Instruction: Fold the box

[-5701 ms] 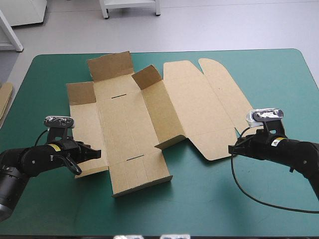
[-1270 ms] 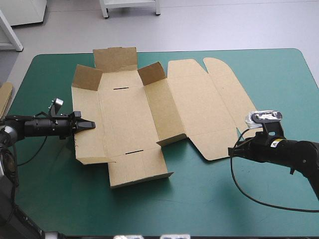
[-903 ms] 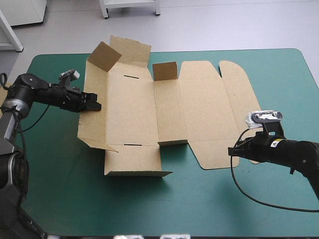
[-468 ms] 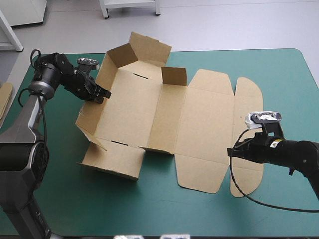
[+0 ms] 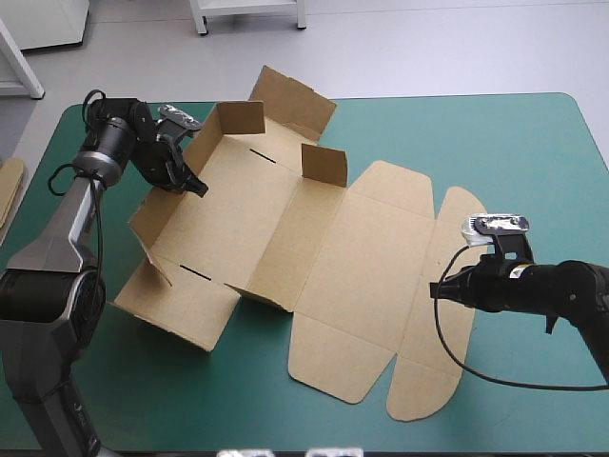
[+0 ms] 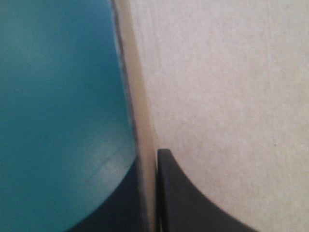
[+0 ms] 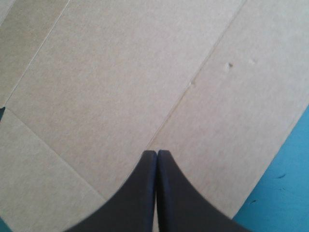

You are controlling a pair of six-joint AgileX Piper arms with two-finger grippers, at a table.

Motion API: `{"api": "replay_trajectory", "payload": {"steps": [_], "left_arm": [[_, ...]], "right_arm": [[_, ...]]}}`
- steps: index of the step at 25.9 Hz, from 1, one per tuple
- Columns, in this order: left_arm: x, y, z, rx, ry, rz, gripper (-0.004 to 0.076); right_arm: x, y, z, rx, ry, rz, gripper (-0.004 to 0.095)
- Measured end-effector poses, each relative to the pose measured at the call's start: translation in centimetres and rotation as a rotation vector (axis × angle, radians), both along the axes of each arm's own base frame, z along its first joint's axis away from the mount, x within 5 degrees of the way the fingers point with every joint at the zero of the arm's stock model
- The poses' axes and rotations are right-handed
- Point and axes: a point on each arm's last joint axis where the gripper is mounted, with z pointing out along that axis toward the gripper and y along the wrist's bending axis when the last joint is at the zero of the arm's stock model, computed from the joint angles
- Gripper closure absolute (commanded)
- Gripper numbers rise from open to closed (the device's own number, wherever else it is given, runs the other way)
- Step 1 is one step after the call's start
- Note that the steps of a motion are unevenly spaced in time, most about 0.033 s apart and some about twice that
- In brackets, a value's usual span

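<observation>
The brown box lies slantwise across the teal-green cover, its tray end at the far left with walls partly raised. Its lid and rounded flap lie flat toward the front right. My left gripper is shut on the raised left wall. In the left wrist view, the board's edge runs between my left gripper's fingers. My right gripper is shut, with its tip over the lid near the crease to the rounded flap. In the right wrist view, flat board fills the space ahead of my right gripper.
An edge of more brown board shows at the table's left edge. Bare teal-green cover lies at the far right and along the front edge.
My left gripper has drawn the box's left wall toward the far left corner. The box has turned, its lid end swinging toward the front edge under the right gripper, which barely moved.
</observation>
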Motion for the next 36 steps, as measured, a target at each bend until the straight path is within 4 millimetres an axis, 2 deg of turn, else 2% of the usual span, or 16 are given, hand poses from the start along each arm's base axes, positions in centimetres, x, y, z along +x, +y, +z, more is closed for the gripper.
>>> {"api": "replay_trajectory", "payload": {"steps": [5,10,15,24,28,32,36], "left_arm": [[-0.2,-1.6,0.1,0.017,-0.005,-0.055,0.0733],[-0.7,-4.1,0.2,0.068,-0.016,-0.127,0.0733],[-1.4,-6.7,0.7,0.189,-0.063,-0.214,0.0732],[-2.1,-7.0,4.2,0.246,-0.207,-0.260,0.0733],[-3.0,-8.1,5.3,0.234,-0.241,-0.300,0.0733],[-3.9,-8.4,5.6,0.204,-0.267,-0.318,0.0733],[-6.8,-10.5,5.4,0.262,-0.358,-0.383,0.0733]], "right_arm": [[0.3,0.0,-0.2,-0.005,0.002,0.001,0.0921],[0.4,0.0,-0.1,-0.002,-0.020,-0.008,0.0921],[0.4,0.0,0.0,-0.001,-0.021,-0.006,0.0921],[0.0,0.0,0.3,0.000,-0.031,0.000,0.0921],[-0.2,0.0,0.4,0.001,-0.030,0.004,0.0921],[-0.9,-0.1,1.6,0.007,-0.069,0.008,0.0921],[-1.1,-0.1,2.3,0.012,-0.084,0.013,0.0921]]}}
